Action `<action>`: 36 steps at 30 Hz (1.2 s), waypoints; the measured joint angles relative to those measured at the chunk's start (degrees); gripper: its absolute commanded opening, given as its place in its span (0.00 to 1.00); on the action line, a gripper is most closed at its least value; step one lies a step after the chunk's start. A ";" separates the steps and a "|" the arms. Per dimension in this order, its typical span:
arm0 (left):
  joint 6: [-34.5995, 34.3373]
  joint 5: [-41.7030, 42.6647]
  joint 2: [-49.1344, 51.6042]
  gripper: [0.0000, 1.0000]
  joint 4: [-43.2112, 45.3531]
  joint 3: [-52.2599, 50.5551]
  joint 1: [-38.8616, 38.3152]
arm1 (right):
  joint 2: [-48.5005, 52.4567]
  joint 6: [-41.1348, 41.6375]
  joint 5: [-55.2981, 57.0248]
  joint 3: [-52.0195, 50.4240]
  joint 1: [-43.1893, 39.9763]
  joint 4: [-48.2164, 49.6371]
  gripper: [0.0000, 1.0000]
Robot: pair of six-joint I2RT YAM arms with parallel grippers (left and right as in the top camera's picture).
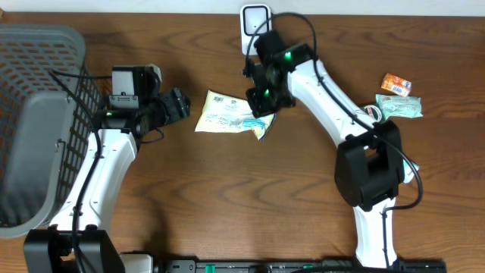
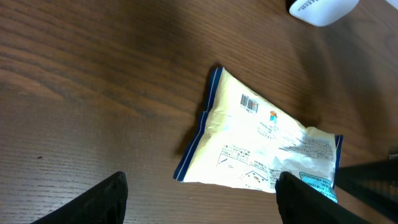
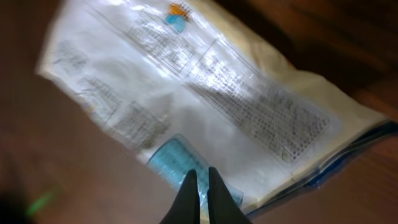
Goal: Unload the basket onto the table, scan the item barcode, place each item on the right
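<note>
The item, a pale yellow snack packet (image 1: 223, 114) with blue ends, lies flat on the wooden table at the middle. Its barcode (image 2: 249, 104) faces up near the packet's far left corner in the left wrist view. My right gripper (image 1: 261, 114) is over the packet's right end, its fingers (image 3: 189, 193) pinched shut on the packet (image 3: 186, 93) by the light blue label. My left gripper (image 1: 182, 105) stands open just left of the packet (image 2: 261, 143), nothing between its fingers (image 2: 106, 199). A white scanner (image 1: 255, 19) sits at the table's far edge.
A grey mesh basket (image 1: 38, 129) fills the left side of the table. An orange packet (image 1: 395, 83) and a pale green packet (image 1: 400, 107) lie at the right. The scanner's white edge (image 2: 323, 7) shows at the top of the left wrist view.
</note>
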 measured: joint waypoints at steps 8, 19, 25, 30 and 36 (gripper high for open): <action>1.92 0.00 0.00 0.75 0.28 0.00 -0.44 | 0.42 3.41 4.28 -12.04 0.24 16.20 0.01; 3.08 0.00 3.41 0.75 5.99 0.00 -7.85 | 0.42 1.84 3.48 -12.83 -0.35 15.96 0.01; 3.39 0.04 8.66 0.75 6.80 0.00 -10.16 | 0.42 -0.55 3.48 -13.05 -0.76 12.50 0.01; 3.41 0.02 9.90 0.75 5.99 0.00 -10.19 | 0.50 -3.19 3.50 -13.38 -0.81 10.56 0.01; 3.65 0.02 9.90 0.75 3.50 0.00 -10.19 | 0.96 -5.44 3.50 -13.38 -0.81 9.55 0.01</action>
